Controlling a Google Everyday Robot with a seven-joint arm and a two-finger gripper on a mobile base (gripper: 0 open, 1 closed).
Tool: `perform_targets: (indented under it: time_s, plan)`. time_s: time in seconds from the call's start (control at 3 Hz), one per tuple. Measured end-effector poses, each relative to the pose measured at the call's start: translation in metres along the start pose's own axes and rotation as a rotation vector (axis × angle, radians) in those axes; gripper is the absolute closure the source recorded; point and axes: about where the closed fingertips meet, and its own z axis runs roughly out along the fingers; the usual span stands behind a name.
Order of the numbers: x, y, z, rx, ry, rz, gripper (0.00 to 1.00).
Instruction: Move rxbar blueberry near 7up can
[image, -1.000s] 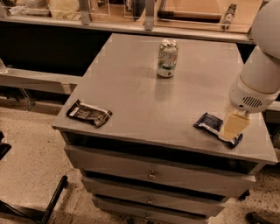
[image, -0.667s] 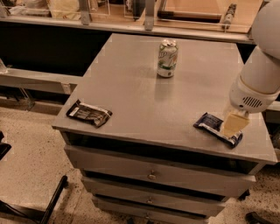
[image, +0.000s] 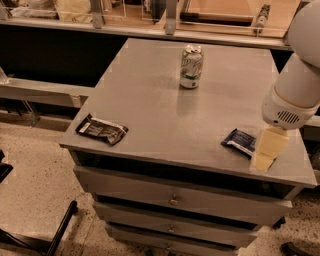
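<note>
**Item.** The rxbar blueberry (image: 239, 141) lies flat on the grey cabinet top (image: 150, 105), at the front right and close to the front edge. Its right end is hidden behind the gripper (image: 267, 150).

**Handling, judged.** The bar looks light, thin and somewhat pliable, in a slick foil wrapper likely to slide under a glancing touch. It sits low on the surface, so a pinch across the narrow width near mid-length seems the soundest hold. A hold on the crimped end would let it droop or twist.

**Gripper.** It hangs at the bar's right end, low over the top and just inside the right front corner. Whether it is apart, together or clamped on the wrapper cannot be told from this view.

**Edges.** The front and right edges are both close, so a nudge outward could send the bar off the top.

**Room.** The 7up can (image: 191, 66) stands upright toward the back, left of the bar and well apart from it. The surface between them shows nothing in the way. The can may tip if bumped. A black-brown bar (image: 102, 130) lies at the front left, well off that line.
</note>
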Motion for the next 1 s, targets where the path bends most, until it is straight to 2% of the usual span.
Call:
perform_targets:
  time_s: [0.33,0.67,1.0]
  plan:
    - [0.0004,-0.0005,0.0067,-0.017,0.004,0.0,0.0]
    - [0.0001,-0.0004,0.0068,-0.015,0.004,-0.001,0.18]
    - [-0.0002,-0.0003,0.0068,-0.013,0.003,-0.002,0.41]
